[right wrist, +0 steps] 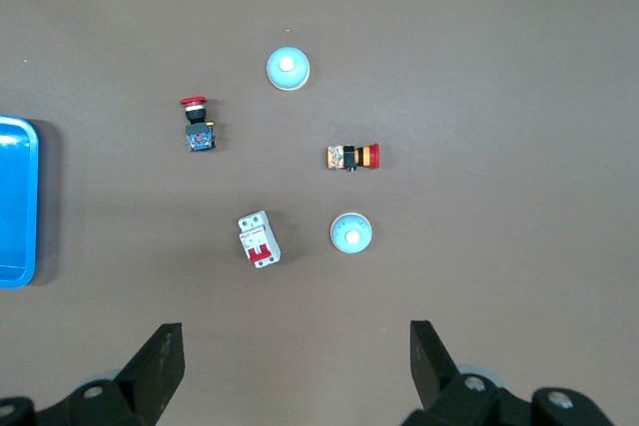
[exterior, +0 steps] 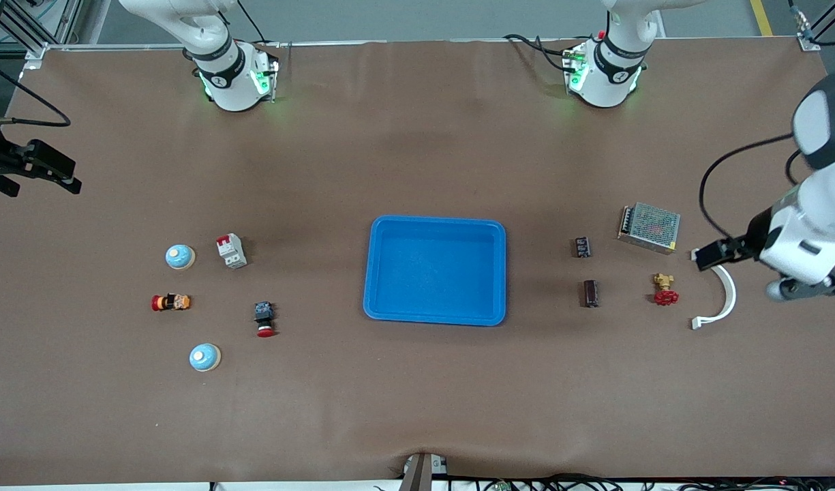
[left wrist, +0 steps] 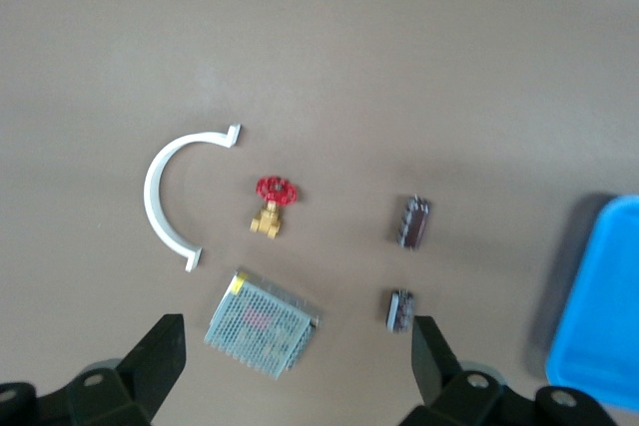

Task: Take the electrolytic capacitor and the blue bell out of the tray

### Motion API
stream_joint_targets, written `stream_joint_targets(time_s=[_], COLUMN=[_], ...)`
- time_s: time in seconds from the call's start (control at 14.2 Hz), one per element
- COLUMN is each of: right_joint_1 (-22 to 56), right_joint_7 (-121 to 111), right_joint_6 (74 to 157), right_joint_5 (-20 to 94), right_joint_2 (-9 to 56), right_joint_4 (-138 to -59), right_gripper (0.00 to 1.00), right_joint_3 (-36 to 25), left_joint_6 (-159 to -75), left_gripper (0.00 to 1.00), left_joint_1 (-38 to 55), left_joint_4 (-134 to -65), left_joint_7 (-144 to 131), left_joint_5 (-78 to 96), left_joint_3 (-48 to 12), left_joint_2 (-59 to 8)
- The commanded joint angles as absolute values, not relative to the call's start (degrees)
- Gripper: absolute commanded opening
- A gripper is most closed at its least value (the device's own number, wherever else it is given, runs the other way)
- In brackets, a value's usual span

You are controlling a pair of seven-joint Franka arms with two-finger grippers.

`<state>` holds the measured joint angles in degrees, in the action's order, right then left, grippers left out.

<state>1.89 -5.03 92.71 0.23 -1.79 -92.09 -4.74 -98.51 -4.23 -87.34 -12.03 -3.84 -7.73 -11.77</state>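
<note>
Two dark capacitors lie toward the left arm's end of the blue tray (exterior: 434, 228): one (exterior: 582, 247) farther from the front camera, one (exterior: 591, 293) nearer. Both show in the left wrist view (left wrist: 400, 309) (left wrist: 411, 221). Two pale blue bells (exterior: 180, 256) (exterior: 204, 356) sit toward the right arm's end and show in the right wrist view (right wrist: 350, 233) (right wrist: 288, 68). My left gripper (exterior: 710, 254) (left wrist: 298, 366) is open and empty, up over the table beside the power supply. My right gripper (exterior: 64, 174) (right wrist: 298, 366) is open and empty, up over the right arm's end of the table.
By the capacitors lie a meshed power supply (exterior: 649, 227), a red-handled brass valve (exterior: 664, 289) and a white curved clip (exterior: 720, 300). By the bells lie a circuit breaker (exterior: 231, 250), a red push button (exterior: 264, 319) and a small red-yellow part (exterior: 170, 302).
</note>
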Motion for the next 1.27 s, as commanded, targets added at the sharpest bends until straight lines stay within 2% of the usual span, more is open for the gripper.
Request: stream_joint_targets(time_s=[0.0, 0.21, 0.56, 0.85, 0.99, 1.2], right_joint_1=[1.32, 1.41, 1.32, 1.23, 1.23, 1.14], right_joint_7=[-5.36, -5.36, -5.45, -5.36, -5.36, -5.45], right_joint_6=[92.46, 92.46, 92.46, 92.46, 92.46, 92.46], right_joint_5=[0.09, 0.09, 0.09, 0.09, 0.09, 0.09], right_joint_2=[-1.58, -1.58, -1.58, -1.49, -1.49, -1.49], right_joint_4=[-91.32, -91.32, -91.14, -90.88, -90.79, -90.79], right_gripper=[1.00, 1.00, 1.00, 1.00, 1.00, 1.00], right_joint_3=[-4.31, -4.22, -4.31, -4.31, -4.22, -4.22], left_joint_6=[-92.65, -88.34, -88.15, -89.20, -88.86, -88.68], left_gripper=[1.00, 1.00, 1.00, 1.00, 1.00, 1.00], left_joint_1=[-0.80, 0.35, 1.05, 0.88, 0.88, 0.09], left_joint_4=[-88.59, -89.03, -92.20, -90.71, -85.11, -84.03], left_joint_7=[-9.32, -9.23, -3.17, -3.25, -3.43, -3.25], left_joint_5=[-1.94, -1.15, -1.05, 0.96, 0.71, 0.88], left_joint_3=[-4.49, -4.48, -3.17, -2.99, -2.99, -2.99], left_joint_2=[-5.73, -2.38, 1.93, 0.97, -3.06, -3.43])
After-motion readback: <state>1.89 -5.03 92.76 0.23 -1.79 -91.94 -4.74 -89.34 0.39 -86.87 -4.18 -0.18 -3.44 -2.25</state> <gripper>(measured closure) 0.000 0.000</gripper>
